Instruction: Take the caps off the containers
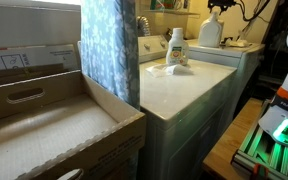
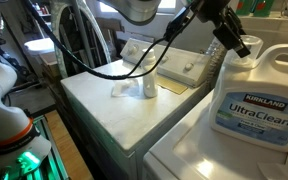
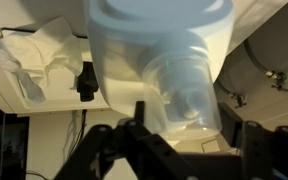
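The larger container, a white jug [image 2: 256, 100] with a blue label, stands on the far machine, and also shows in an exterior view [image 1: 211, 32]. In the wrist view its body [image 3: 159, 35] fills the top and its translucent whitish cap [image 3: 184, 95] lies between my fingers. My gripper [image 3: 191, 118] is open and straddles the cap, with small gaps on both sides. It shows at the jug's top in both exterior views [image 2: 228, 40] [image 1: 216, 10]. The smaller container [image 1: 176, 46], with a green-and-yellow label, stands capped on the near machine [image 2: 147, 88].
A crumpled white cloth [image 1: 167, 70] lies by the small bottle on the white machine top [image 1: 184, 95]. Open cardboard boxes [image 1: 54, 125] and a blue patterned curtain [image 1: 109, 50] stand beside the machine. Black cables [image 2: 114, 65] hang over the machine.
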`<state>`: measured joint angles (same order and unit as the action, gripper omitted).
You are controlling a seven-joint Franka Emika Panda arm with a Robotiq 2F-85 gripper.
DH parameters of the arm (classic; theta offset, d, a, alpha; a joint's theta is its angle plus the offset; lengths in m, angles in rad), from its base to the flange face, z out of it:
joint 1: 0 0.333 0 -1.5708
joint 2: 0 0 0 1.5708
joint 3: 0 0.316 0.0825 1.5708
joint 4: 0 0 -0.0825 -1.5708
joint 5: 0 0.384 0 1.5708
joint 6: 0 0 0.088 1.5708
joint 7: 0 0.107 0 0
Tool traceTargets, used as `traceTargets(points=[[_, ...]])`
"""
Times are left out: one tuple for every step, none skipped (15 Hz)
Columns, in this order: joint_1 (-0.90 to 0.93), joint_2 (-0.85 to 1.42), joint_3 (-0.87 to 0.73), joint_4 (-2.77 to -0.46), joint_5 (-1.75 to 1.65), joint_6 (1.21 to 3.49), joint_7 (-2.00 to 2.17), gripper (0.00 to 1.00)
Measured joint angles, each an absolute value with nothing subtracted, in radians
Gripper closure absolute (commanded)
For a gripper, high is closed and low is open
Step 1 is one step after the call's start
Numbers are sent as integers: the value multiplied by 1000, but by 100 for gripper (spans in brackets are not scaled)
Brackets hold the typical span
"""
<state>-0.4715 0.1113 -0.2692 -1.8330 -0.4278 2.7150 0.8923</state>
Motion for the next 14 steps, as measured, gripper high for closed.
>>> traceTargets(points=[[-472,111,-271,-1830,-428,2712,893,56],[-472,111,-272,-1829,-428,2710,896,56],[-472,111,-272,-1829,-428,2708,899,56],[-472,111,-272,-1828,-428,2707,903,56],[-472,111,-272,-1828,-428,2706,906,56],[-472,111,-272,-1827,-428,2705,909,56],[-472,111,-272,-1826,-428,2703,912,56],[-472,111,-272,-1825,-428,2701,915,56],[-472,110,-272,-1823,-428,2697,916,56],[-471,109,-272,-1819,-430,2693,916,56],[-471,106,-272,-1811,-434,2692,916,56],[-471,101,-272,-1802,-439,2692,915,56],[-471,96,-272,-1792,-444,2691,915,56],[-471,90,-272,-1784,-450,2688,914,56]])
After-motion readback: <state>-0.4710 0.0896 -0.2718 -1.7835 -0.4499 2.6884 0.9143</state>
